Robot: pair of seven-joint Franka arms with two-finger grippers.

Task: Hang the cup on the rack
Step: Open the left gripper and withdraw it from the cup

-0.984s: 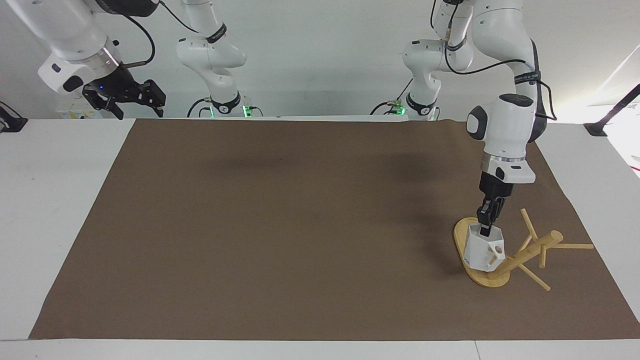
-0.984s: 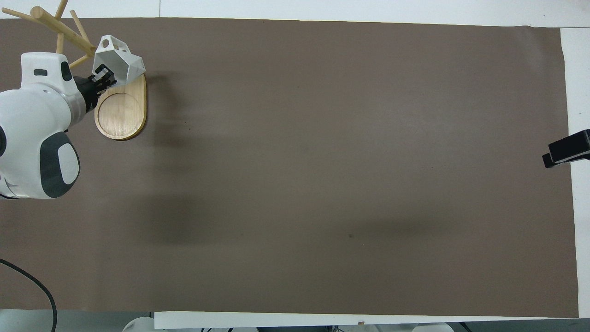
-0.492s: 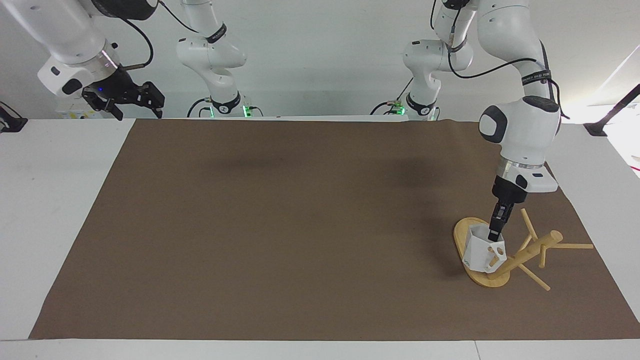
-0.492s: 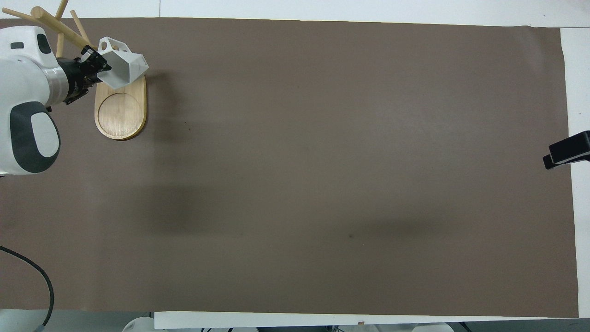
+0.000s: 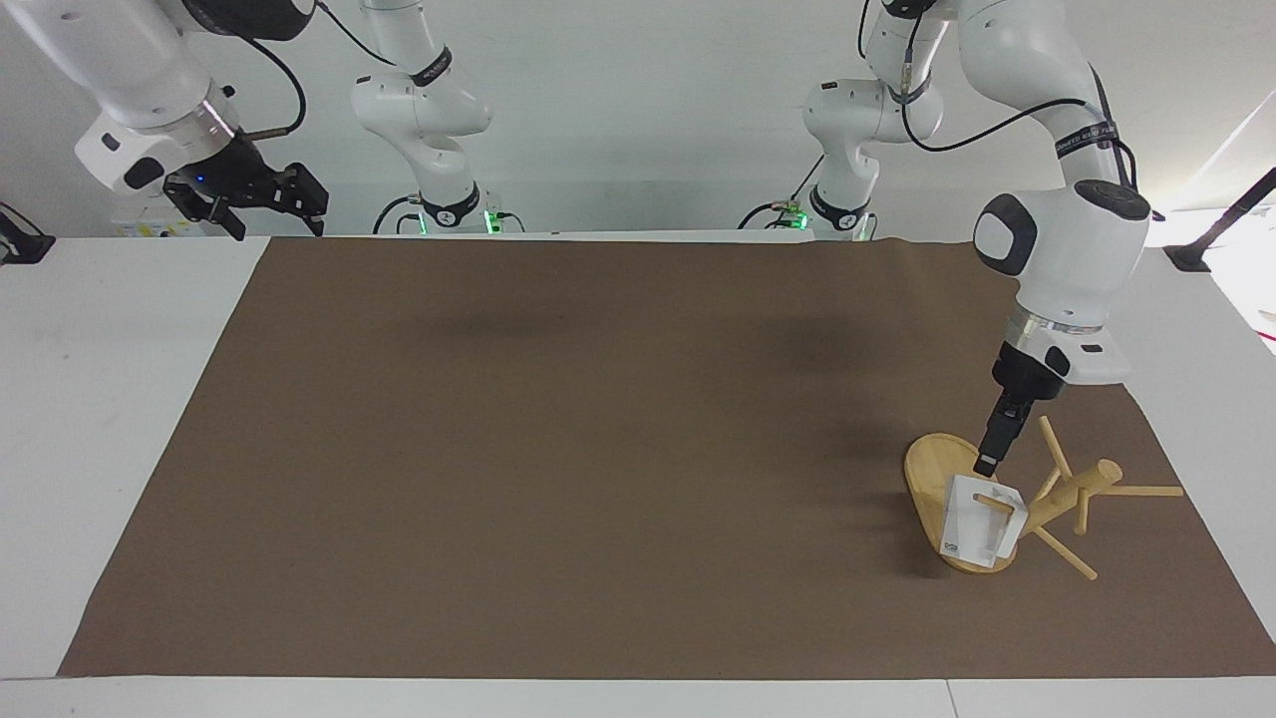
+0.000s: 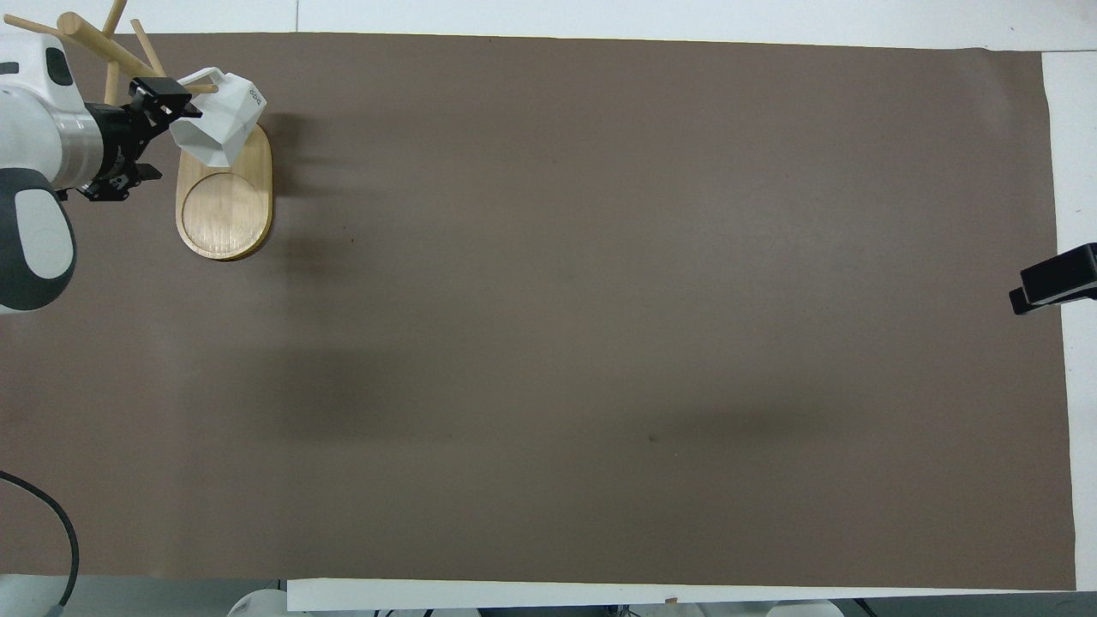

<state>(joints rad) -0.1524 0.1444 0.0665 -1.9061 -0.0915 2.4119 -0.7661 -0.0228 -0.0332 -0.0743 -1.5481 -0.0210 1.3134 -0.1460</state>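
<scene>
Cup: small white faceted cup (image 5: 979, 522), handle threaded on a peg of the light bamboo rack (image 5: 1057, 496).
Left gripper (image 5: 987, 463): released, just above the cup.
Right gripper (image 5: 261, 204): open, waiting well apart from the rack.

The cup (image 5: 979, 522) is small, white and faceted, with a squarish loop handle and a small dark mark on one face. It hangs tilted, its handle threaded over one thin peg of the rack (image 5: 1037, 504), its body over the end of the rack's base that is farther from the robots. The rack is a light bamboo mug tree with a flat oval base, a round post that leans steeply toward the left arm's end of the tabletop, and several thin dowel pegs sticking out around it.
</scene>
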